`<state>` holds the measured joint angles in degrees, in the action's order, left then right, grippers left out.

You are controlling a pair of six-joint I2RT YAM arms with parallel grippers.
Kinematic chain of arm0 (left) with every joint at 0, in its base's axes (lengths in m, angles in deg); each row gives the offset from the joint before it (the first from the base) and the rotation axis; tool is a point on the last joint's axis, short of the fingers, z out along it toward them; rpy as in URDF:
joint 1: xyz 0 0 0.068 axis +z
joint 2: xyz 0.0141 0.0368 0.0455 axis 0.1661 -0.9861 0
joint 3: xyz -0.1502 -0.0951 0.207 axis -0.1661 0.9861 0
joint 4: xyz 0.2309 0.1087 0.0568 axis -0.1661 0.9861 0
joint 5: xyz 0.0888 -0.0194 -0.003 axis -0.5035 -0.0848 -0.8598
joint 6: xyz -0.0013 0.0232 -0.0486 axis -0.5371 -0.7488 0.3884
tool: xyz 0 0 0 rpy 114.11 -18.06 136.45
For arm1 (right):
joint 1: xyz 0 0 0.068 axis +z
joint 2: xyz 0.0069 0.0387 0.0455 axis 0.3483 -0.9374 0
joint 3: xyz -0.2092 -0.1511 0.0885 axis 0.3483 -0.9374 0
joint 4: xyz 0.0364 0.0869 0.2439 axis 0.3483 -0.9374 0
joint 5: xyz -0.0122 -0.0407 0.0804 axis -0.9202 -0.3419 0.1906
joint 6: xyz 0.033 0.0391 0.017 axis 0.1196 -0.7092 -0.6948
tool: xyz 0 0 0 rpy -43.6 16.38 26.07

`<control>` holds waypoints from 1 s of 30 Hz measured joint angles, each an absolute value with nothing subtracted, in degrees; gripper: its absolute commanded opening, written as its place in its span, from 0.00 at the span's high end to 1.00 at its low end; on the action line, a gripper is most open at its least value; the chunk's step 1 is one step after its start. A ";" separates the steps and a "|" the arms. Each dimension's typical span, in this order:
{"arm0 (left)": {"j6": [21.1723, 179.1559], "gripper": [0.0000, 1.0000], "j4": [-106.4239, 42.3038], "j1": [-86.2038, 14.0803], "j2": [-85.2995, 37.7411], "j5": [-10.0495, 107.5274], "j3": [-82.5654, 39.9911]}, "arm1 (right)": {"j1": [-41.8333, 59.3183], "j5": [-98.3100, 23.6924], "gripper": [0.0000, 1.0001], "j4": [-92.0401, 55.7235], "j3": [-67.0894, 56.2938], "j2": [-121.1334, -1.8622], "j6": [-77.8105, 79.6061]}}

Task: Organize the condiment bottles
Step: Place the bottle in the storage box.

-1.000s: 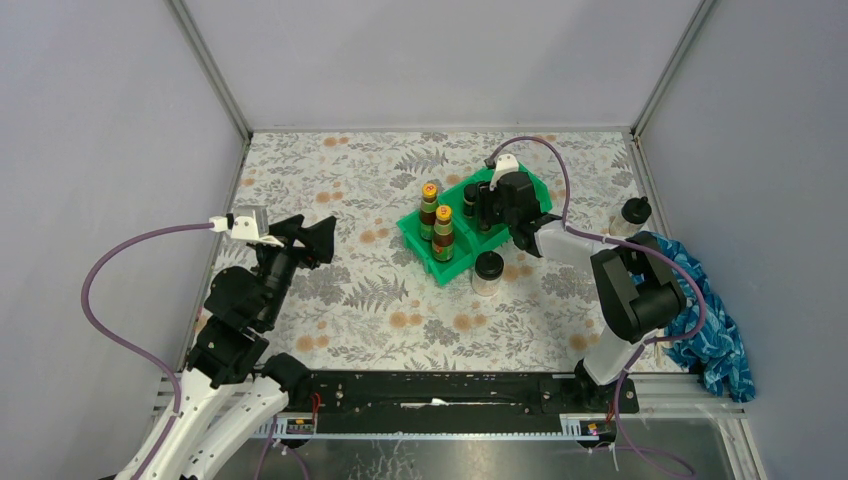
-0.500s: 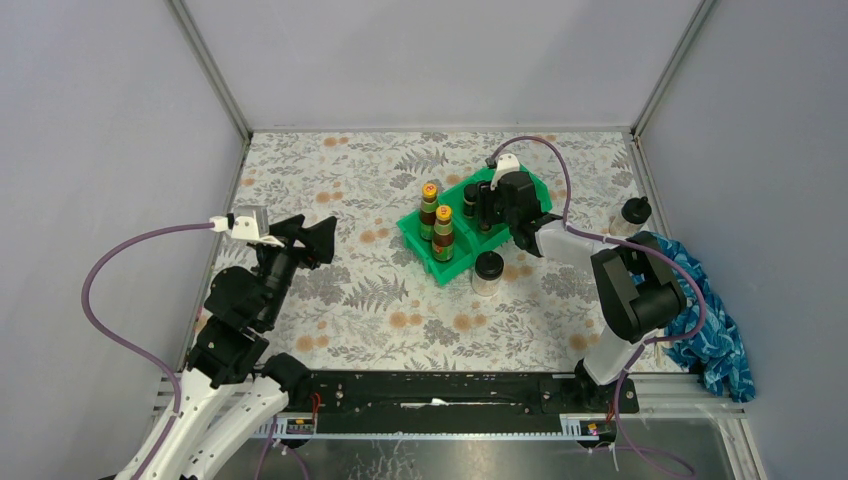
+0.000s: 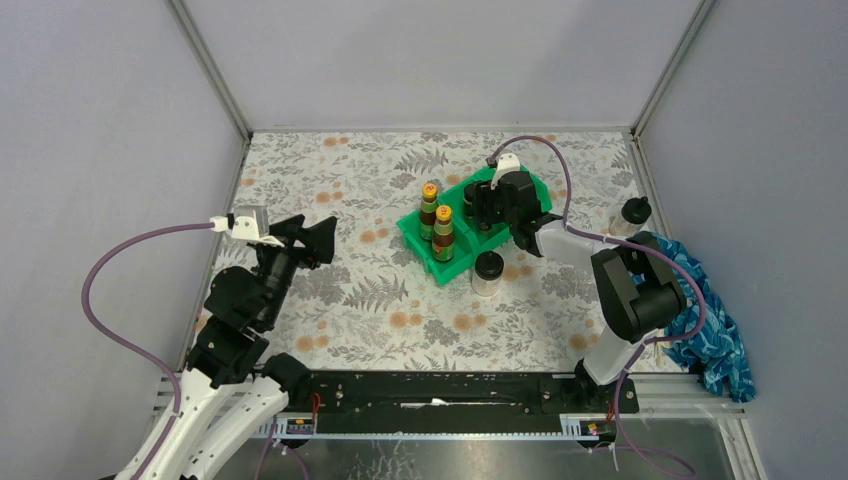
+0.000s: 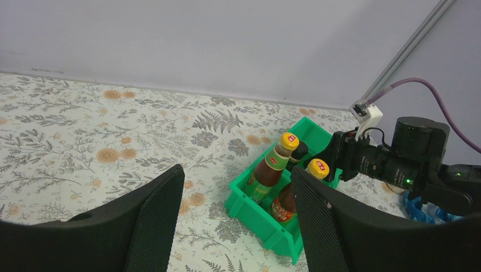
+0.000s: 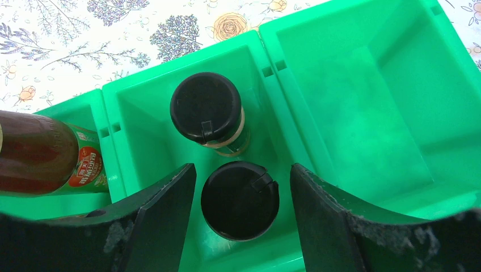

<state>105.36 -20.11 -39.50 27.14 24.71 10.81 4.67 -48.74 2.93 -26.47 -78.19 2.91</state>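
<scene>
The right arm point(image 3: 572, 241) stretches to the green bin point(image 3: 420, 250) at upper centre. The right gripper point(image 5: 241, 178) points left, slanting down, spread astride a black-capped jar point(image 5: 240, 199). The left gripper point(image 4: 235, 184) is spread at left.

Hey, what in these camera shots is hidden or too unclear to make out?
Top view: the right pincer covers most of the two black-capped jars.
Right wrist view: the brown bottle is cut off at the left edge, cap unseen.
Top view: the clear jar near the blue cloth is too small to read its contents.
</scene>
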 measured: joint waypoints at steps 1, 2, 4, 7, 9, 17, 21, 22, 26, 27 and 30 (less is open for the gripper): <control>105.36 0.26 -20.11 -39.50 27.14 24.71 10.81 | 4.67 -48.74 0.30 2.93 -26.47 -78.19 2.91; 105.36 0.26 -20.11 -39.50 27.14 24.71 10.81 | 4.67 -48.74 0.30 2.95 -26.47 -78.19 2.91; 105.36 0.26 -20.11 -39.50 27.14 24.71 10.81 | 4.67 -48.74 0.29 2.95 -26.47 -78.19 2.91; 105.36 0.26 -20.11 -39.50 27.14 24.71 10.81 | 4.67 -48.74 0.28 2.93 -26.47 -78.19 2.91; 105.36 0.26 -20.11 -39.50 27.14 24.71 10.81 | 4.67 -48.74 0.27 2.93 -26.47 -78.17 2.94; 105.36 0.26 -20.11 -39.50 27.14 24.71 10.81 | 4.67 -48.72 0.24 2.47 -26.47 -75.05 2.89; 105.36 0.26 -20.11 -39.50 27.16 24.69 10.81 | 4.67 -48.52 0.24 2.32 -26.47 -71.64 2.89; 105.36 0.26 -20.11 -39.50 27.16 24.71 10.81 | 4.67 -48.46 0.23 2.18 -26.47 -70.78 2.87; 105.36 0.26 -20.11 -39.50 27.03 24.95 10.81 | 4.67 -48.30 0.23 1.16 -26.47 -67.35 2.65; 105.36 0.26 -20.13 -39.50 26.87 25.10 10.81 | 4.67 -48.28 0.23 0.85 -26.47 -66.33 2.48; 105.34 0.26 -20.13 -39.50 25.72 25.89 10.81 | 4.67 -48.26 0.23 0.48 -26.49 -63.53 2.24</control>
<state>105.34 -20.13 -39.50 25.72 25.89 10.81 4.67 -48.26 0.48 -26.49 -63.53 2.24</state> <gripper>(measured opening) 0.739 0.768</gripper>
